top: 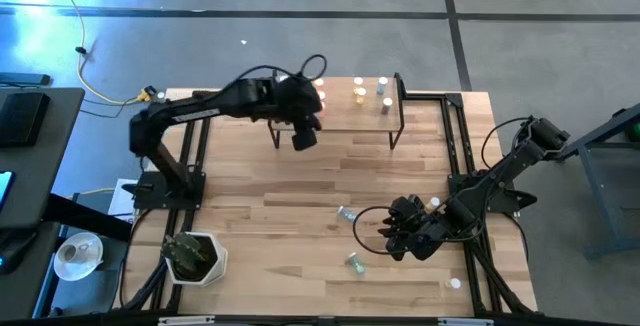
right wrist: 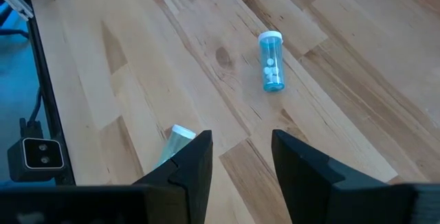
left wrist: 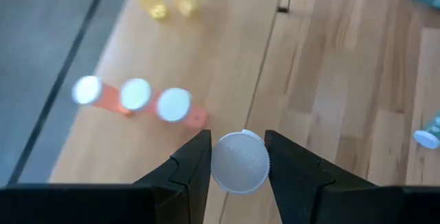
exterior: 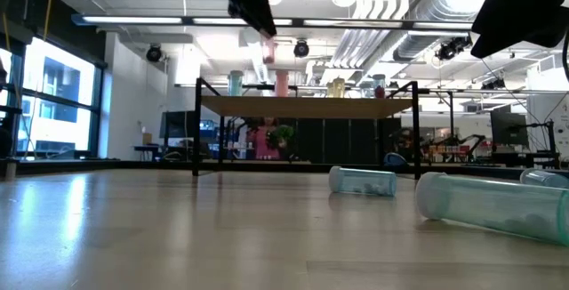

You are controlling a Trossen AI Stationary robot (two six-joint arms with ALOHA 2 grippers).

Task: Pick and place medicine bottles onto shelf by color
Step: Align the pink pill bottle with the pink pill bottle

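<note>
While the left claw (left wrist: 238,161) pinches a pink bottle (left wrist: 239,162) by its white cap, it hangs above the shelf (top: 340,116), over the end where three more pink bottles (left wrist: 134,97) stand in a row. Such a bottle looks light, stiff and smooth, likely to slip, so a hold on the cap or the upper body seems safest. Beyond the shelf's near edge, the right claw (right wrist: 239,159) waits open and empty over the wooden table (top: 260,236), with a teal bottle (right wrist: 270,61) lying ahead of it. An open, ducted room lies behind the shelf.
</note>
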